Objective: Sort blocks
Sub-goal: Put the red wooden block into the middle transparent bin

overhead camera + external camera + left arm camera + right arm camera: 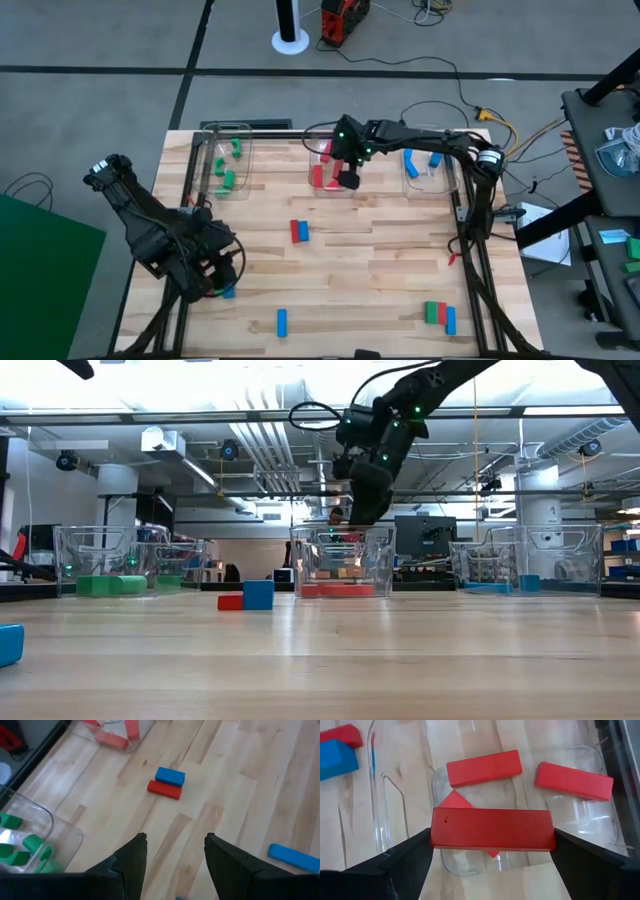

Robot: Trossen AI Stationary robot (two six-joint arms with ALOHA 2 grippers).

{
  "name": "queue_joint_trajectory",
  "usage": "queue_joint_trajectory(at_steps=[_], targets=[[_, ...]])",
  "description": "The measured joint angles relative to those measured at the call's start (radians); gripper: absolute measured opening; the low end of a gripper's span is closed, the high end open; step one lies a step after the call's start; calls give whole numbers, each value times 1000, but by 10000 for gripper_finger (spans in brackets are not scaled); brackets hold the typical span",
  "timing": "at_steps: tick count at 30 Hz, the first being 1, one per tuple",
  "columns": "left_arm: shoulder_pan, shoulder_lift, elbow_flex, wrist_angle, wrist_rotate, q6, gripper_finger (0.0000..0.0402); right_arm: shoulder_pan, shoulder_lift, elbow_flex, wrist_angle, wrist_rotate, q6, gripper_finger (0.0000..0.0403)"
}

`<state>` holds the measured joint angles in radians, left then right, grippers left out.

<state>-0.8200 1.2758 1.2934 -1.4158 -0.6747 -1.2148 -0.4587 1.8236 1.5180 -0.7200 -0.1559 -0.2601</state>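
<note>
My right gripper (347, 178) hangs over the middle clear bin (312, 150), shut on a red block (492, 829). Three more red blocks (484, 767) lie on that bin's floor. Green blocks (228, 180) lie in the left bin and blue blocks (411, 166) in the right bin. A red and a blue block (299, 231) lie side by side on the table's middle. My left gripper (175, 852) stands open near the table's near left corner, with nothing between its fingers. My right gripper pinches the red block by its two short ends (436, 831) between its two fingers. The fingers point down from above, and the block spans the gap between them. The block hangs level, lifted clear above the bin's floor.
A loose blue block (282, 321) lies near the front edge, another blue one (228, 292) beside my left gripper. A green, a red and a blue block (437, 315) lie together at the near right. Bare wood lies between them.
</note>
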Motion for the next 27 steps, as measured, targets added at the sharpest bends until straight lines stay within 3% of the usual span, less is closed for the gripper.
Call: queue_joint_trajectory(at_steps=[27], targets=[[0,-2,0,20,-23,-37,176,-13,-3,4,8,-1,103,366]])
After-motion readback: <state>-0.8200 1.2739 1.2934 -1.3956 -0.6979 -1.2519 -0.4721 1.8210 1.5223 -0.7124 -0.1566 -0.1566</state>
